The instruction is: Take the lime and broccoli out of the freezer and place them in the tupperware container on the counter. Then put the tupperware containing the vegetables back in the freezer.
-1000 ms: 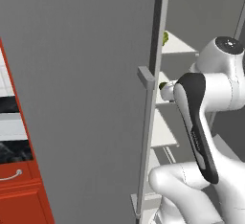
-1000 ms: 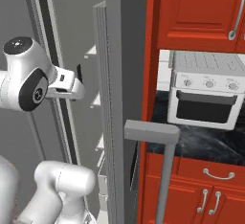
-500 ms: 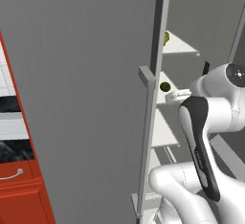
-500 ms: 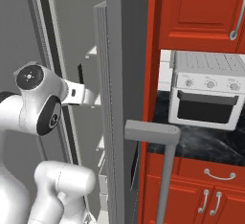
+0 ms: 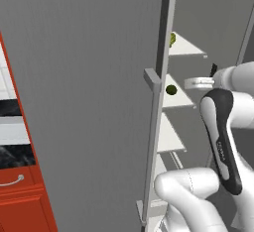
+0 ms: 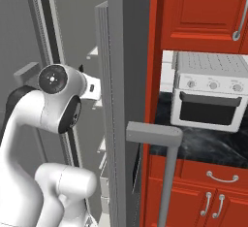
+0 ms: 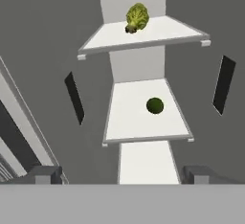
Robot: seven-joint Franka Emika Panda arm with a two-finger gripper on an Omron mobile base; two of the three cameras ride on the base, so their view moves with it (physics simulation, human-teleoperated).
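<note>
Reaching into the tall grey freezer, the gripper hangs with jaws apart. The small smooth dark-green lime sits at one o'clock on the middle white shelf; light, hard, probably rolls, so pinch across its widest part.

Inside the freezer, the broccoli sits on an upper shelf; the lime lies on the shelf below.
</note>
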